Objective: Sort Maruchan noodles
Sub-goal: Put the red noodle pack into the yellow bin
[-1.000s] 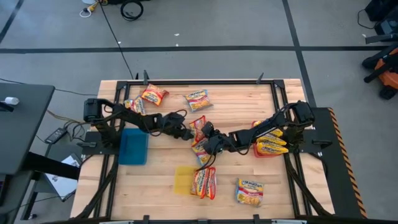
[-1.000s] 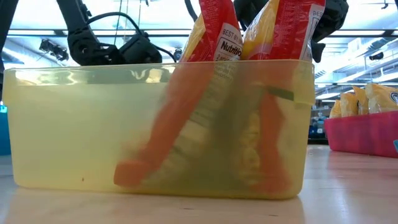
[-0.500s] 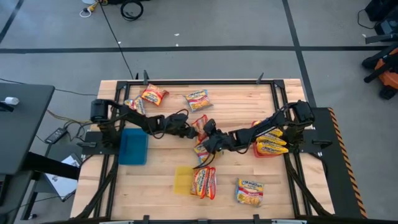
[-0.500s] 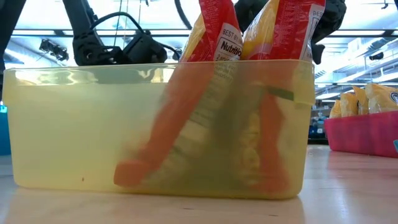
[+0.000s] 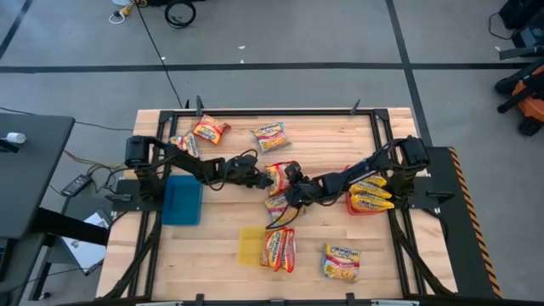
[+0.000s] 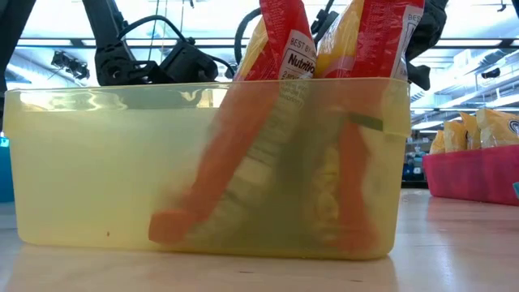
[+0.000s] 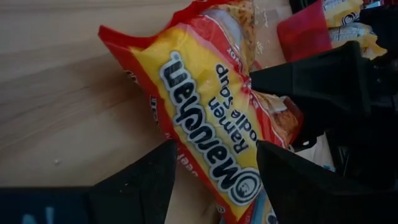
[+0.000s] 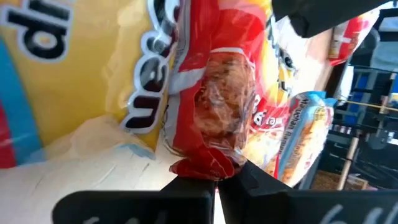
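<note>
Nearest to us in the low view stands a translucent yellow plastic tray [image 6: 97, 162] on the wooden table [image 5: 212, 255], and two red-orange Maruchan ramen packets [image 6: 288, 49] lean upright inside it, their tops poking above the rim. In the high view the same yellow tray [image 5: 249, 246] sits near the front edge, and just beside it on the bare wood lies a yellow-orange ramen packet [image 5: 341, 261]. Off to the right in the low view we see the pink-red plastic tray [image 6: 478, 174] with yellow packets [image 6: 486, 126] piled in it.

Farther back, at the table's middle, both arms meet over a small cluster of packets. Our right gripper [image 8: 211, 177] has its fingers pressed together, pinching the crimped end of a red-orange plastic ramen packet [image 8: 214, 93]. Our left gripper [image 7: 214, 177] has its fingers spread on either side of that same red-and-yellow packet [image 7: 205, 106]. In the high view this packet [image 5: 280, 177] sits between the two grippers, with another packet [image 5: 275, 204] just below it.

On the left lies the flat square blue tray [image 5: 182, 200]. Farthest away, near the back edge, we find three more loose packets: one red-orange [image 5: 210, 129], one yellow-orange [image 5: 270, 136], and one [image 5: 184, 144] partly under the left arm.
</note>
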